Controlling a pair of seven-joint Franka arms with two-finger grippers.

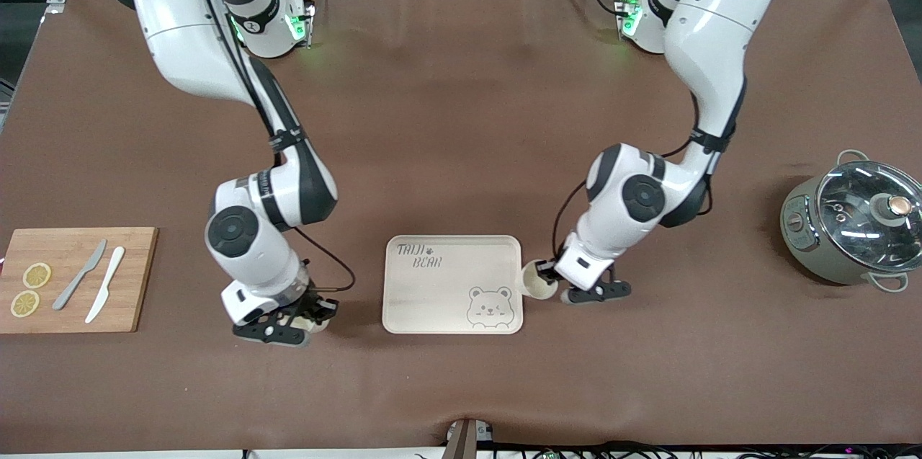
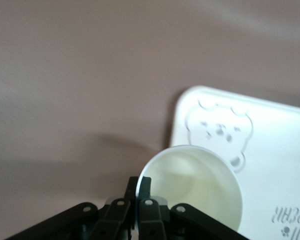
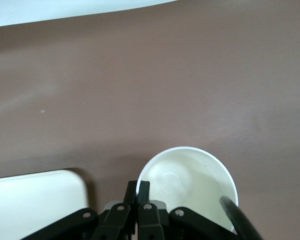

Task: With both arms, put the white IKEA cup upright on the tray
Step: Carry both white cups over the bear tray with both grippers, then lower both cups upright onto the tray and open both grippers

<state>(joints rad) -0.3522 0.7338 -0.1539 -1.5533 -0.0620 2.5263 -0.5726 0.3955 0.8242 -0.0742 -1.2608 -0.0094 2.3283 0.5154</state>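
White cups are upright, one pinched by its rim in the left gripper (image 1: 549, 276) just beside the tray (image 1: 432, 286) edge, one (image 1: 306, 321) pinched likewise in the right gripper (image 1: 292, 322) above the tabletop (image 1: 461, 156) farther away from it.

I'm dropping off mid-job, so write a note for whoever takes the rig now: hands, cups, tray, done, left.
The left hand is shut on the rim of an upright white cup, beside the tray at the left arm's end.
The right hand is shut on the rim of a second white cup, upright, off the tray's other end.
Done: both cups gripped.
Left: set them upright on the tray, which holds nothing yet, then release.
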